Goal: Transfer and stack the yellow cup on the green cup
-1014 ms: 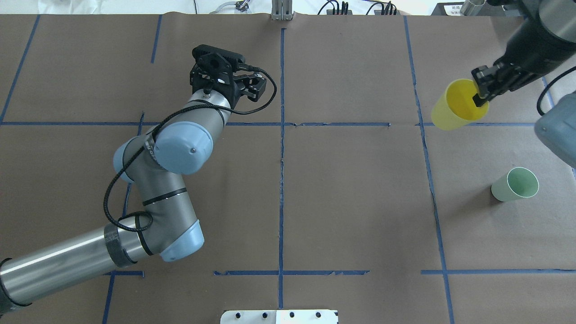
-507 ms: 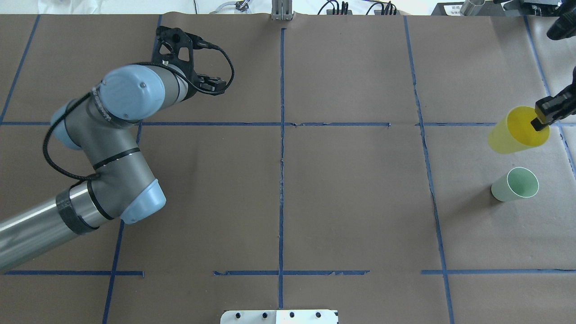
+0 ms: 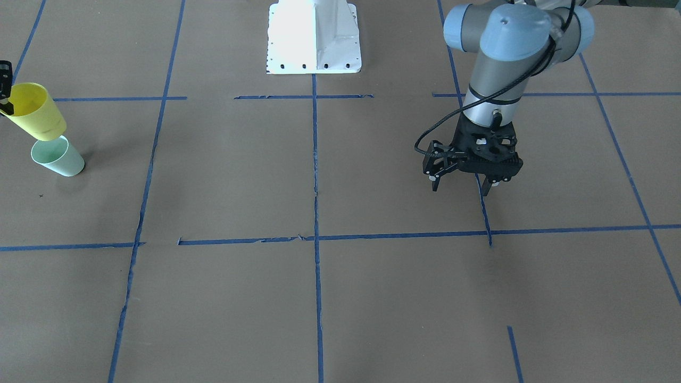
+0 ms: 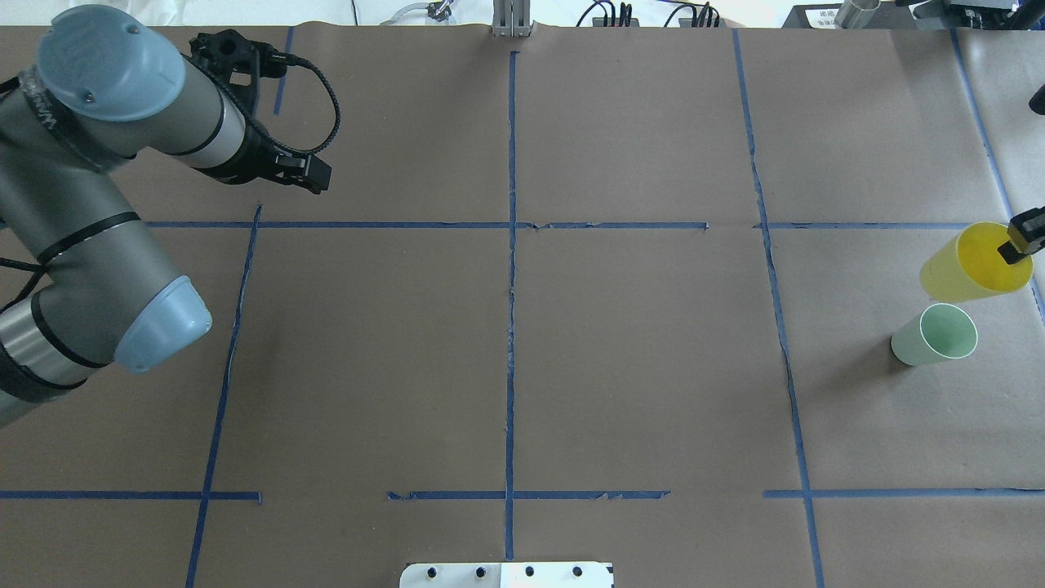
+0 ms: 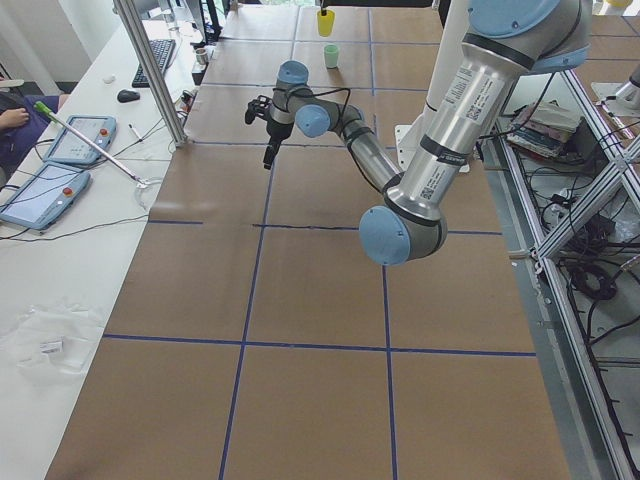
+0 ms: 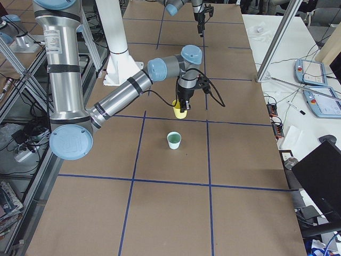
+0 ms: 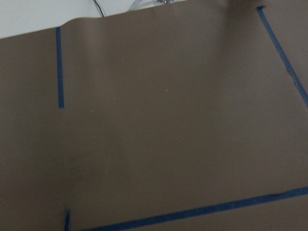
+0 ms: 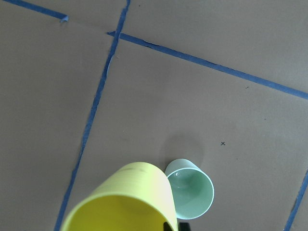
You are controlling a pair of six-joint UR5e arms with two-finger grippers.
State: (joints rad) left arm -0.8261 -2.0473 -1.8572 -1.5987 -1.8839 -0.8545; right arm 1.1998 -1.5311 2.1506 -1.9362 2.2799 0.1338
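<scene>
Overhead exterior: yellow cup in right gripper near green cup

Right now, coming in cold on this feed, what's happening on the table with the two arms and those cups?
The right gripper is shut on the rim of the bright yellow tapered plastic cup, one finger inside it, holding it upright above the table. The pale mint-green tapered plastic cup stands upright and empty just beside it; the yellow one is not yet in it. The left gripper hangs open and empty far off on the other side.
</scene>
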